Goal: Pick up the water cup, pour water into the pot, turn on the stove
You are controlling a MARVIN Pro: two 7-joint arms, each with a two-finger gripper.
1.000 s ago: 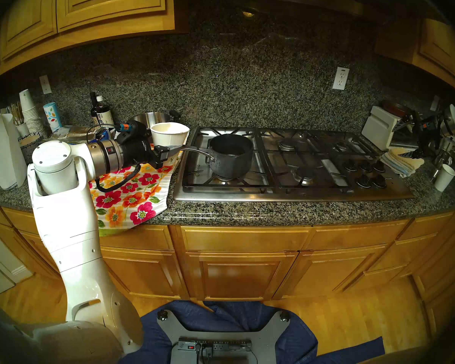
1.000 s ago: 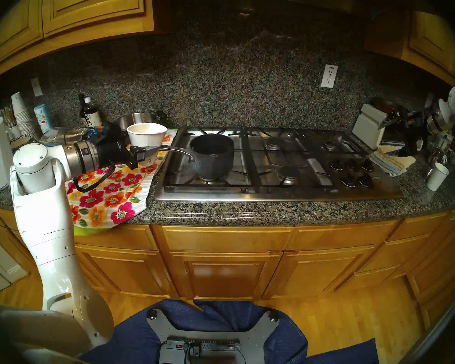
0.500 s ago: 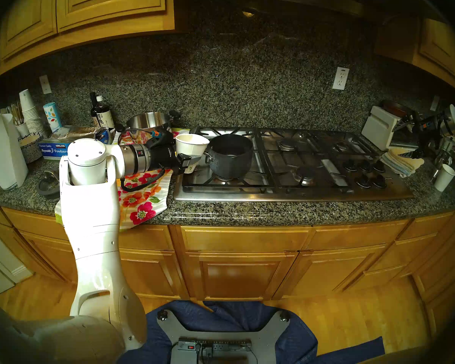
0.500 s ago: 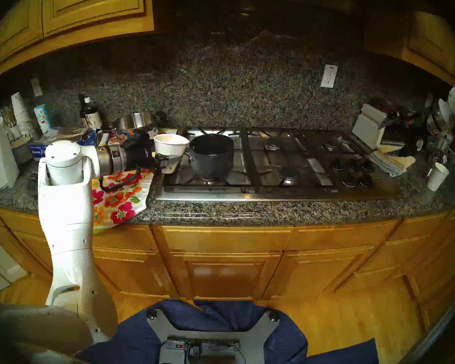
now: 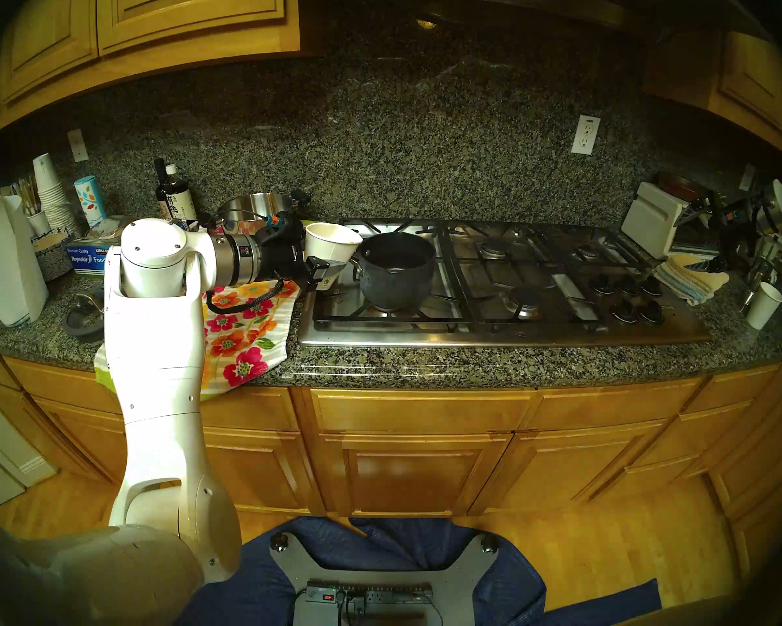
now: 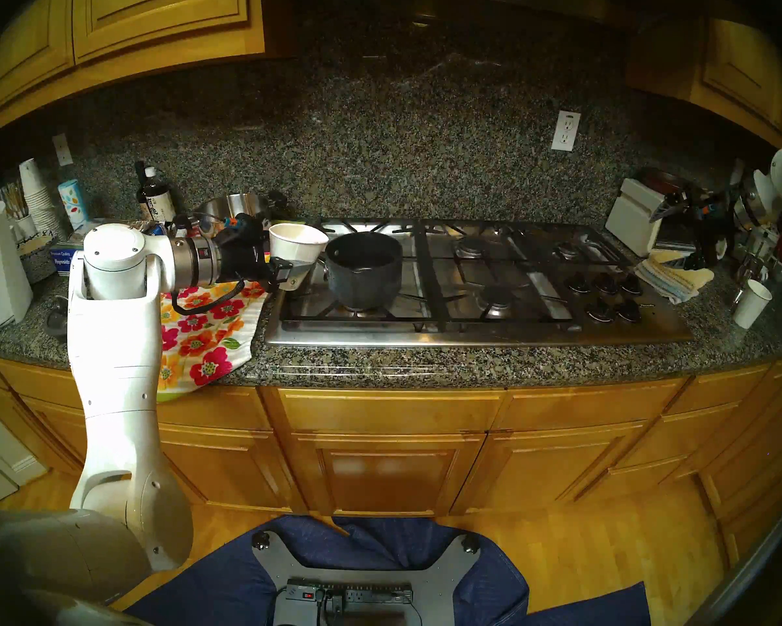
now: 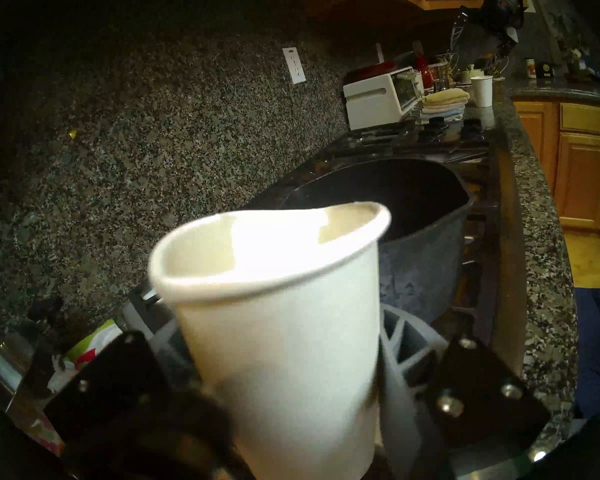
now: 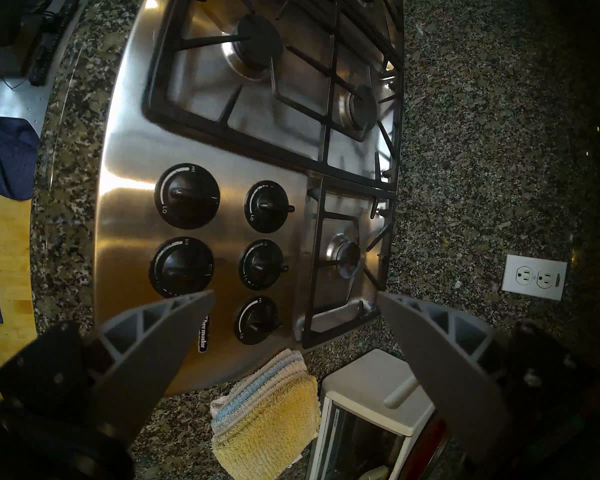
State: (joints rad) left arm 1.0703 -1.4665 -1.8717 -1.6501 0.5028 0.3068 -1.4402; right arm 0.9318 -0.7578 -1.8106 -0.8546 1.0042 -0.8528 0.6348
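Observation:
The white paper water cup (image 5: 332,250) (image 6: 296,248) (image 7: 284,330) hangs above the stove's left edge with my left gripper (image 5: 339,258) shut on its lower half. Its rim is squeezed to a point and leans slightly toward the pot (image 5: 398,268) (image 6: 364,268) (image 7: 423,271), almost touching the pot's left rim. The dark pot stands on the front-left burner of the steel stove (image 5: 515,333) (image 8: 128,191); cup and gripper hide its handle. My right gripper (image 8: 295,294) hovers open above the counter to the right of the black knobs (image 5: 628,295) (image 8: 187,195), touching nothing.
A floral towel (image 5: 244,331) lies left of the stove, with a shiny steel pot (image 5: 256,207) and bottles (image 5: 174,196) behind it. At the right are a toaster oven (image 5: 653,218), folded cloths (image 5: 689,277) and a small white cup (image 5: 764,299).
My left arm has carried the cup rightward from above the towel to the pot's left rim. The right arm has not moved.

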